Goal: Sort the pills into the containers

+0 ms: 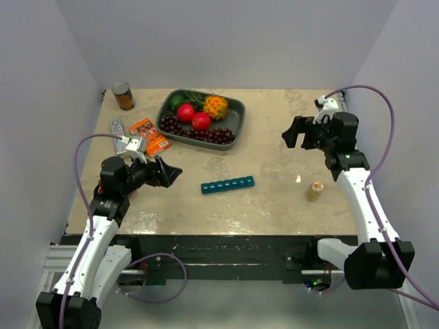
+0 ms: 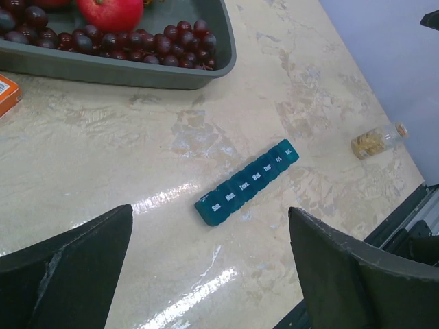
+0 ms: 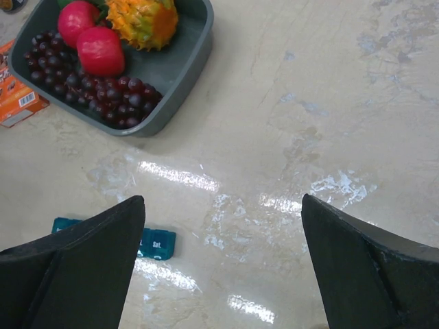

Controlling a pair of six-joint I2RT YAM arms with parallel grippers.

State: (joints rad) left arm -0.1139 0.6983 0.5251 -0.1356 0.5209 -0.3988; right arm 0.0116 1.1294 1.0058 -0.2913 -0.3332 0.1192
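L gripper point(image 1: 171, 171), R gripper point(image 1: 289, 134) wide, off organizer point(image 1: 228, 185)

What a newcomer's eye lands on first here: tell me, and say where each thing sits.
The dark grey tray at the table's far middle draws the eye, piled with red fruit, an orange spiky fruit and dark grapes. The teal pill organizer lies alone at centre, a small tan bottle to its right. The left claw and right claw hang open on either side.
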